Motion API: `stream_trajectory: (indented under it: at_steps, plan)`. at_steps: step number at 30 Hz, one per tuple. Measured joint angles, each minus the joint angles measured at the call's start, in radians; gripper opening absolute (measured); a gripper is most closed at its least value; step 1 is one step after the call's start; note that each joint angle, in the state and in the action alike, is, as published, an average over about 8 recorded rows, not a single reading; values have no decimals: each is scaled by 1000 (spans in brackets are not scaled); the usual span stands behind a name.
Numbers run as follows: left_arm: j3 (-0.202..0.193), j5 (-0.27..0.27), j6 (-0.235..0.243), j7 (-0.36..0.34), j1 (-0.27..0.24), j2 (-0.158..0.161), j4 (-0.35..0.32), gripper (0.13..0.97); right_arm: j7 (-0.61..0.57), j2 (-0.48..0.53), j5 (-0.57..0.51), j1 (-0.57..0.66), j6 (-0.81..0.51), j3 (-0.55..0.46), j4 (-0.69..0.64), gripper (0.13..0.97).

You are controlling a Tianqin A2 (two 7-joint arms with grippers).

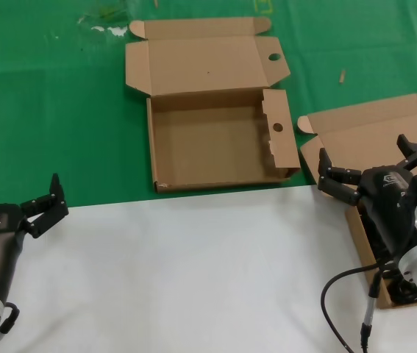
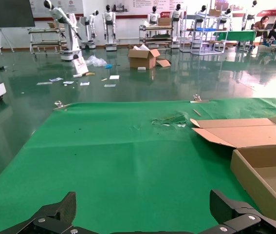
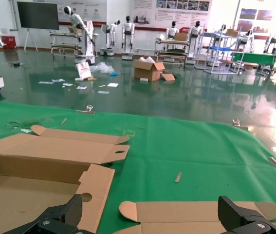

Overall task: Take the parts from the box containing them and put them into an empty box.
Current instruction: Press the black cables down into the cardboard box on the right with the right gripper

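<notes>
The empty box (image 1: 215,140) lies open at the middle back of the green mat, with round holes in its flaps; it also shows in the left wrist view (image 2: 266,170) and the right wrist view (image 3: 30,180). The box containing the parts (image 1: 373,129) sits at the right with its lid (image 3: 196,214) folded back. Black parts (image 1: 399,290) show dark inside it, mostly hidden by my right arm. My right gripper (image 1: 366,158) (image 3: 151,209) hovers open over that box, holding nothing. My left gripper (image 1: 43,200) (image 2: 143,204) waits open and empty at the near left.
A white sheet (image 1: 193,272) covers the table's near half and a green mat (image 1: 46,110) the far half. A small stick (image 1: 343,75) and scraps (image 1: 109,29) lie on the mat at the back. A black cable (image 1: 340,283) hangs from my right arm.
</notes>
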Motion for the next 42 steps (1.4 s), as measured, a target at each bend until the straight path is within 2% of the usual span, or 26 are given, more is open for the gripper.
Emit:
stream_trajectory:
  at_steps: [27,31,37,42]
  plan:
    - [0,0,0,0,0,0,0,941,-2,-1,0,0,-2,2,0,966]
    - [0,0,0,0,0,0,0,895,-56,-43,2,-5,-37,47,-13,966]
    - [0,0,0,0,0,0,0,829,-202,-127,19,5,-127,149,-55,966]
    - [0,0,0,0,0,0,0,731,-248,-106,17,20,-164,168,-71,966]
